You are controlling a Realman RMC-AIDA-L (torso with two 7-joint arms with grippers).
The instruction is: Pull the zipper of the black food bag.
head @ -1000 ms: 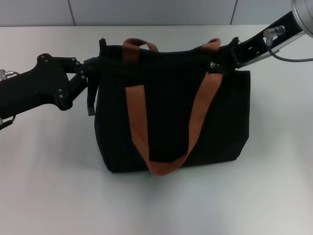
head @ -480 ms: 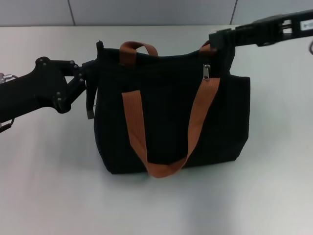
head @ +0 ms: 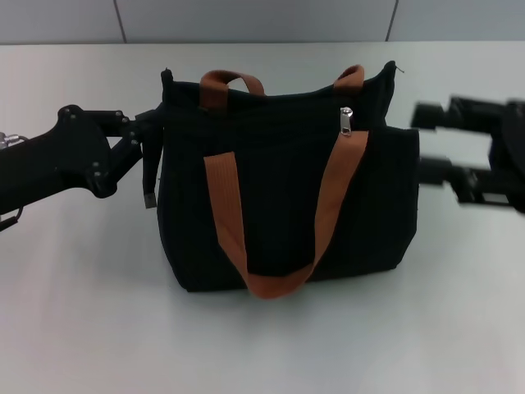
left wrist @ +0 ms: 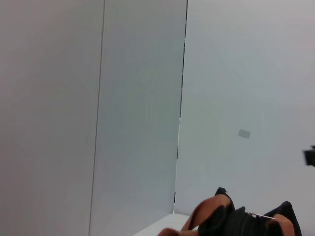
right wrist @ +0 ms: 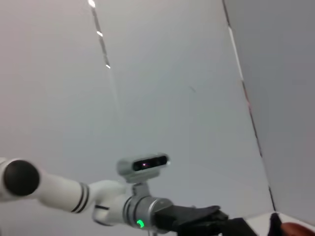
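The black food bag stands upright mid-table, its orange-brown straps hanging down the front. The silver zipper pull hangs loose at the upper right of the front, beside the right strap. My left gripper is shut on the bag's upper left corner, above a dangling black tab. My right gripper is motion-blurred just off the bag's right side with its two fingers apart and nothing between them. The left wrist view catches the bag's top and the right gripper far off.
The white table spreads around the bag, with a grey wall behind. The right wrist view shows my left arm with its wrist camera in front of the wall, and a bit of orange strap.
My right gripper left the bag's top right corner and rose to the right of the bag. The zipper pull now hangs free. The left gripper kept its hold.
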